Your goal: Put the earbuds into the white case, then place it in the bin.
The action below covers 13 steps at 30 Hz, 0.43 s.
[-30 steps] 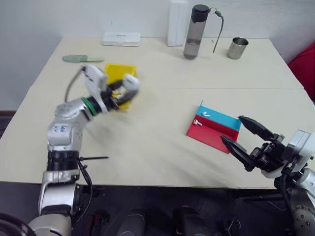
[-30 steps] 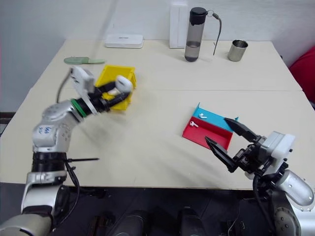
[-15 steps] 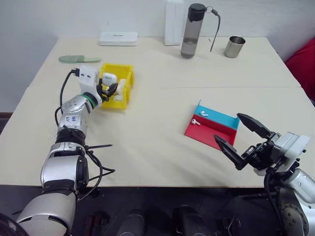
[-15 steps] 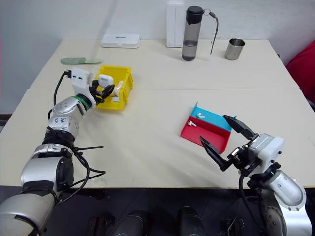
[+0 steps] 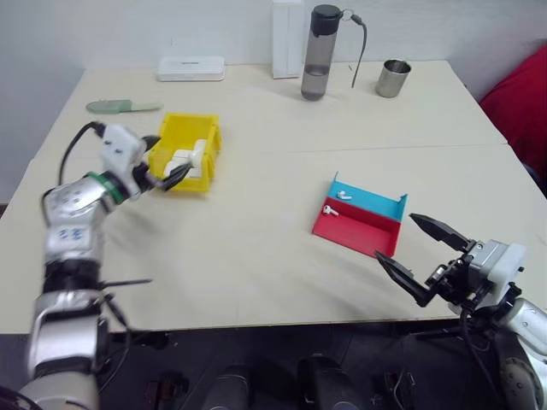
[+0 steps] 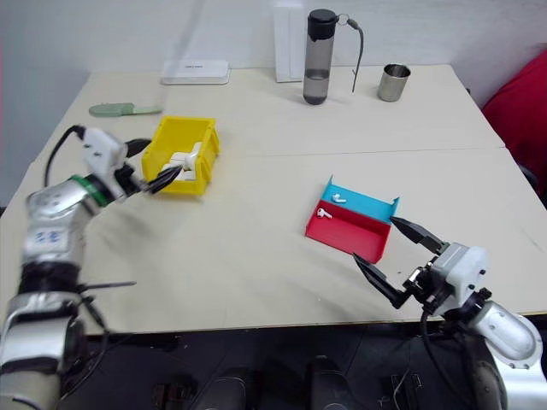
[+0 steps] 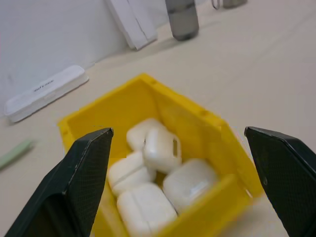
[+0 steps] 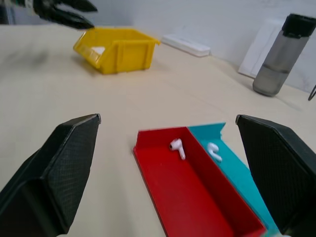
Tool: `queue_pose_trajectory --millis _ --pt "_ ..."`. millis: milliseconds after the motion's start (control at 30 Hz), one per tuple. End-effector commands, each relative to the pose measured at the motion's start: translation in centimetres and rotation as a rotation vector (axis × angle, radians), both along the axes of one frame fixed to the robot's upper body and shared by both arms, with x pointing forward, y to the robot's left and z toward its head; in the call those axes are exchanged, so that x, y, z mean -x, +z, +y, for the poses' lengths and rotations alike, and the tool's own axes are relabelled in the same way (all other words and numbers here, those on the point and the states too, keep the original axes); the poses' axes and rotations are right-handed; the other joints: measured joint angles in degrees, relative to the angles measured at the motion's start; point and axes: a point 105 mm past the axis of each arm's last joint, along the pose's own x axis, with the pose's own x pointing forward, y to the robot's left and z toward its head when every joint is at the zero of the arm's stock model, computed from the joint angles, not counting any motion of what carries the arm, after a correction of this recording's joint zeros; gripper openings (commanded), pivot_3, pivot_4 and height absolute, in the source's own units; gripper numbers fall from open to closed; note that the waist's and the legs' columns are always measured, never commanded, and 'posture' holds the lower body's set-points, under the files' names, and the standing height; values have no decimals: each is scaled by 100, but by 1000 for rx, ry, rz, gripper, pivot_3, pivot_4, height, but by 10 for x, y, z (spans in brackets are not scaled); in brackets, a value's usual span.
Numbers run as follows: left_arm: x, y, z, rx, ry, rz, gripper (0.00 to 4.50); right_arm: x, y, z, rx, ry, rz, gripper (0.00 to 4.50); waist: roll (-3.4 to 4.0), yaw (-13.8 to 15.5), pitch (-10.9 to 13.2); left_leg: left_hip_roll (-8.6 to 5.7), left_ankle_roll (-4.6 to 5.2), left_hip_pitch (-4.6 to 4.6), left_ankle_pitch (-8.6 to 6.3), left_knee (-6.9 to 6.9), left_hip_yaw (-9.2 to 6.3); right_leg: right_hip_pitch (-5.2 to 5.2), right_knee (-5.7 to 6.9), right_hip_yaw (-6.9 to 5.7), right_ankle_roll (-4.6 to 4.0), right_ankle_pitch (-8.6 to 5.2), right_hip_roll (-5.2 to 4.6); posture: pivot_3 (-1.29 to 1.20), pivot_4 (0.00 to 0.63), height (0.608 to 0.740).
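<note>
The yellow bin [image 5: 208,152] stands at the table's left and holds several white cases. One white case [image 7: 162,148] lies on top of the others, free of any grip. My left gripper [image 5: 171,155] is open just at the bin's near-left side, its fingers [image 7: 85,176] spread less wide than the bin. Two earbuds [image 5: 344,195] [image 8: 177,146] lie in the red and blue tray [image 5: 352,231], one on the blue step and one on the red. My right gripper [image 5: 395,236] is open and empty, near the table's front edge just right of the tray.
Along the back edge stand a grey water bottle [image 5: 314,53], a metal cup [image 5: 392,79], a tall white box [image 5: 286,38] and a flat white box [image 5: 191,68]. A green flat object [image 5: 111,106] lies behind the bin. Bare tabletop separates bin and tray.
My left gripper, shut on a white case over the bin before, has opened and drawn back to the left. The case now lies in the bin. The camera view shifted.
</note>
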Motion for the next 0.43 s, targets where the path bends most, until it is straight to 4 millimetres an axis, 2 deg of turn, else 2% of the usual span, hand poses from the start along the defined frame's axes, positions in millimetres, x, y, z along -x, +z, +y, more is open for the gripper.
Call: queue_pose_trajectory --millis 33,200,333,433 --pt "54 5 2 -78 -87 5 4472 1 4 -15 82 67 -5 4500 1 16 0 1 0 8 0 -7 4 6 -17 7 0 0 -1 0 150 740" --pt "115 -42 32 -251 -5 178 4472 -10 4 -41 188 123 26 4500 8 89 2 7 1 54 0 -20 4 63 -60 14 -4 -2 4 0 150 740" --pt "137 -67 60 -248 129 237 4472 -21 1 -54 234 134 38 4500 8 234 3 12 10 84 -5 -29 1 117 -110 11 -8 -4 7 0 150 740" --pt "147 -74 63 -228 157 235 4472 -30 -1 -61 244 128 30 4500 8 302 3 10 16 80 -7 -24 0 125 -124 11 -8 -4 6 0 150 740"
